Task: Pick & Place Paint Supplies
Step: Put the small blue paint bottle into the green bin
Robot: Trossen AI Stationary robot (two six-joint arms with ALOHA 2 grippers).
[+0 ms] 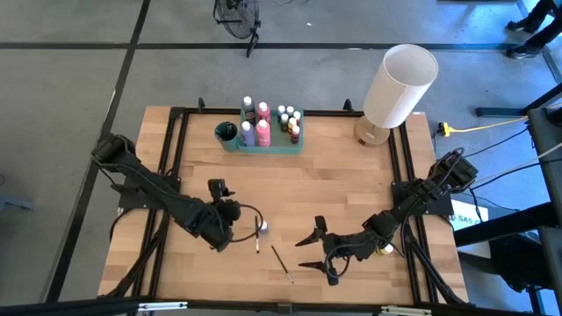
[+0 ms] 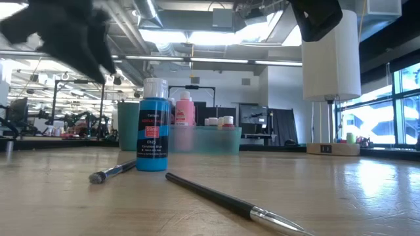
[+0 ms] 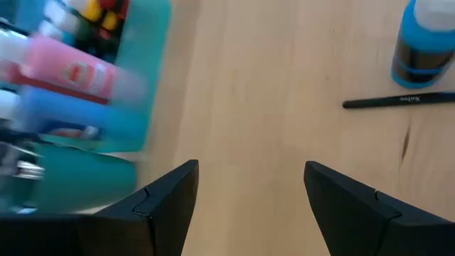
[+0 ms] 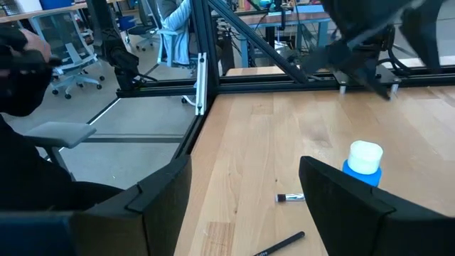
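**Both jaws wide, one blue bottle and two brushes loose on the worktop**

From the high view you see the left gripper [image 1: 230,230] over the front-left part of the worktop [image 1: 351,184], and the right gripper [image 1: 314,252] at the front-right, its jaws spread wide and holding nothing; the blue paint bottle [image 1: 262,226] stands just beside the left gripper; one paintbrush [image 1: 257,239] lies next to the bottle, a second paintbrush [image 1: 282,263] lies between the two grippers; the green tray [image 1: 263,143] at the back carries most of the other paint bottles [image 1: 262,132]; the white lamp [image 1: 397,88] stands at the back right.

In the low view the blue bottle [image 2: 153,124] is upright, with one brush [image 2: 113,172] touching its base and the other brush [image 2: 233,202] nearer to the camera.

In the left wrist view the left jaws stand wide apart with only bare wood between them; the tray [image 3: 135,107] is at one side, the blue bottle [image 3: 423,43] at the other.

In the right wrist view the right jaws are wide and empty; the blue bottle [image 4: 364,162] stands beyond them.
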